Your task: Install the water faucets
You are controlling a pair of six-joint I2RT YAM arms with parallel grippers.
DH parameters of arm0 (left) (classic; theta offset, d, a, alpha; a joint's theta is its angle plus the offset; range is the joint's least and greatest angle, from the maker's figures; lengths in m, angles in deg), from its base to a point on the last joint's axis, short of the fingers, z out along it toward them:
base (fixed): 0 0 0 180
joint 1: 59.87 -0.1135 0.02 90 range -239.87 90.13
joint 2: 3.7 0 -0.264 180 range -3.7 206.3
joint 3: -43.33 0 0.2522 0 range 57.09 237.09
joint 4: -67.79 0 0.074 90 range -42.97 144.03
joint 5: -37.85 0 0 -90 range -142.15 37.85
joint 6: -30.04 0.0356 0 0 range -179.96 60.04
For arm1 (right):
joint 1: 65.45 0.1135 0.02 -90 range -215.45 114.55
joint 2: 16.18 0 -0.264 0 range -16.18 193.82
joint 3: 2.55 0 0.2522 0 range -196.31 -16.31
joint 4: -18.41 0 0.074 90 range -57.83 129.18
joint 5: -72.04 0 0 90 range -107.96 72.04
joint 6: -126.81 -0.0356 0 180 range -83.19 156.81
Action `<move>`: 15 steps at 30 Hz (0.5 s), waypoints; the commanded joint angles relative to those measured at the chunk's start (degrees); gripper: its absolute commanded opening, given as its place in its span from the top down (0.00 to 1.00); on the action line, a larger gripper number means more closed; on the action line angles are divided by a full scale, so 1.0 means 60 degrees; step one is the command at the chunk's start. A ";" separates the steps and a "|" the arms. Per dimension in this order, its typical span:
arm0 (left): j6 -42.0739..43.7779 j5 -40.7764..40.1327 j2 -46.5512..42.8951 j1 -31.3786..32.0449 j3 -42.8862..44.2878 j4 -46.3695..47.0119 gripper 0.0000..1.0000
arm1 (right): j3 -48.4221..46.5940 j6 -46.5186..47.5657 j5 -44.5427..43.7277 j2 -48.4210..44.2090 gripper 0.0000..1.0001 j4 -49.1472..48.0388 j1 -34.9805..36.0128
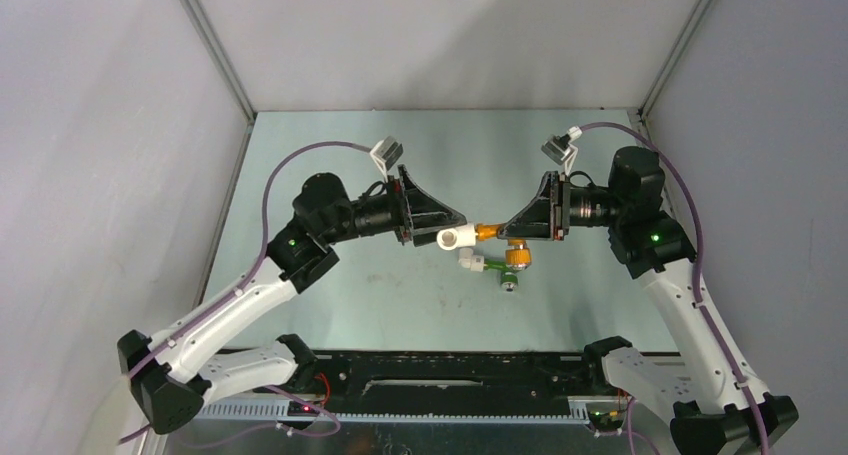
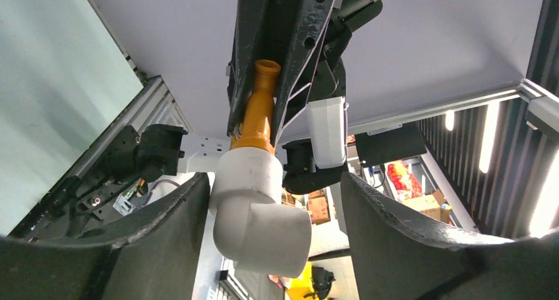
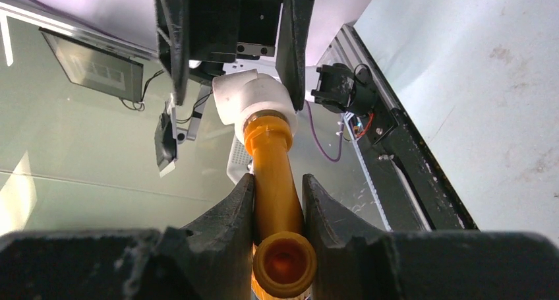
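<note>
A pale green bench (image 1: 350, 165) sits inside grey walls. At frame centre the right gripper (image 1: 502, 230) is clamped on the orange faucet (image 1: 486, 232). Its white elbow (image 1: 456, 239) sits between the parted fingers of the left gripper (image 1: 455, 225). The green faucet (image 1: 496, 266) lies just below. An off-centre squeeze could cock the joint.

We could read no text, brand, number or sign in any view. The orange faucet (image 3: 273, 181) and the white elbow (image 2: 260, 208) bore no lettering. A dark panel (image 3: 92, 62) carried pale marks, too blurred for us to read.
</note>
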 commanded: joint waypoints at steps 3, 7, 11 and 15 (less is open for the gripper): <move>0.0027 0.0731 0.0161 0.0256 0.0376 0.0239 0.42 | -0.0128 -0.0283 -0.0105 -0.0160 1.00 -0.0607 -0.0024; 0.1919 0.0318 0.0403 0.0492 0.1457 -0.2575 0.58 | -0.0129 -0.0375 -0.0157 -0.0136 1.00 -0.0693 -0.0017; 0.3280 -0.0147 0.0560 0.0651 0.2280 -0.4062 0.67 | -0.0124 -0.0507 -0.0233 -0.0102 1.00 -0.0724 -0.0025; 0.4407 -0.0798 0.0610 0.0854 0.2950 -0.5024 0.68 | -0.0118 -0.0601 -0.0471 -0.0067 1.00 -0.0625 -0.0022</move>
